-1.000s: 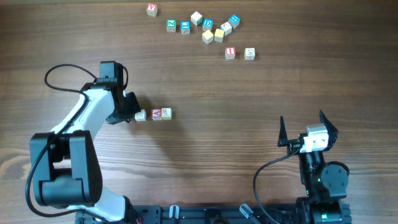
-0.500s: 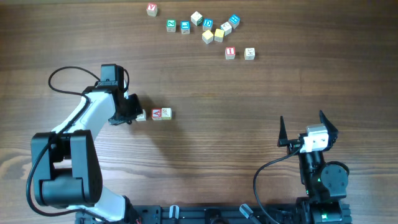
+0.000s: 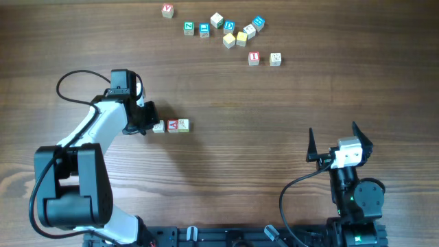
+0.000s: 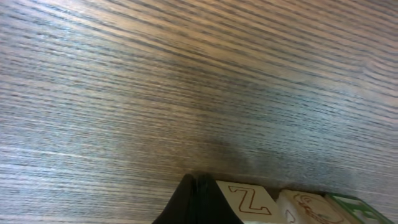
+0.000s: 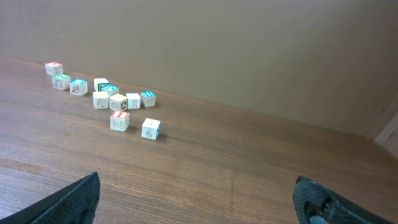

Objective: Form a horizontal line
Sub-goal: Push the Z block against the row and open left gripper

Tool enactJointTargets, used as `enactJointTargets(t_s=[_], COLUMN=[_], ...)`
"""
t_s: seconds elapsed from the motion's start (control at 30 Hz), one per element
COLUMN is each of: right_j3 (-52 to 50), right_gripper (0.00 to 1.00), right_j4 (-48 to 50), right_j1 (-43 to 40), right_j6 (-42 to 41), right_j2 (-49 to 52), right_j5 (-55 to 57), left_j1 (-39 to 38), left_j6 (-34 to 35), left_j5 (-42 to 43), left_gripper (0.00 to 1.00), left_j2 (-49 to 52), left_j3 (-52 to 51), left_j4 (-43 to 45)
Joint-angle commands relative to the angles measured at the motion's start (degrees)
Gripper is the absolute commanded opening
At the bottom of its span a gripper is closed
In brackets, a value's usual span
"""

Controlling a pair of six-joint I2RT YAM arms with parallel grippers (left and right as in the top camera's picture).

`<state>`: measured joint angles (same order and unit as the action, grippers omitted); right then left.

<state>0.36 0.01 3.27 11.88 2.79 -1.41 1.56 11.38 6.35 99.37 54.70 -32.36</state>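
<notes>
A short row of three small wooden cubes lies left of the table's middle: a cream cube with a Z, a red A cube and a cream cube. My left gripper is shut and its tip touches the left side of the Z cube. In the left wrist view the shut fingers sit right beside the Z cube. A red I cube and a cream cube lie apart at the upper right. My right gripper is open and empty at the lower right.
A loose cluster of blue-lettered, yellow and cream cubes lies at the far edge, with a red-lettered cube at its left. The right wrist view shows the same cluster far ahead of the open right fingers.
My left gripper has moved a little to the right and pushed the Z cube closer to the red A cube. The right arm has not moved.
</notes>
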Motion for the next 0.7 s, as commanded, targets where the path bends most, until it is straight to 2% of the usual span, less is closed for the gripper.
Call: enactJointTargets(t_s=[0.0, 0.67], right_j3=[-0.1, -0.1], right_gripper=[1.00, 1.00], right_j4=[0.3, 0.3], right_j1=[-0.1, -0.1], right_j6=[0.3, 0.3], right_j2=[-0.3, -0.3], right_j5=[0.1, 0.1], left_j1=[0.2, 0.2], left_j6=[-0.9, -0.2], left_j5=[1.8, 5.9], left_gripper=[0.04, 0.04], left_j2=[0.1, 0.1], left_j3=[-0.4, -0.4], left_j4=[0.3, -0.4])
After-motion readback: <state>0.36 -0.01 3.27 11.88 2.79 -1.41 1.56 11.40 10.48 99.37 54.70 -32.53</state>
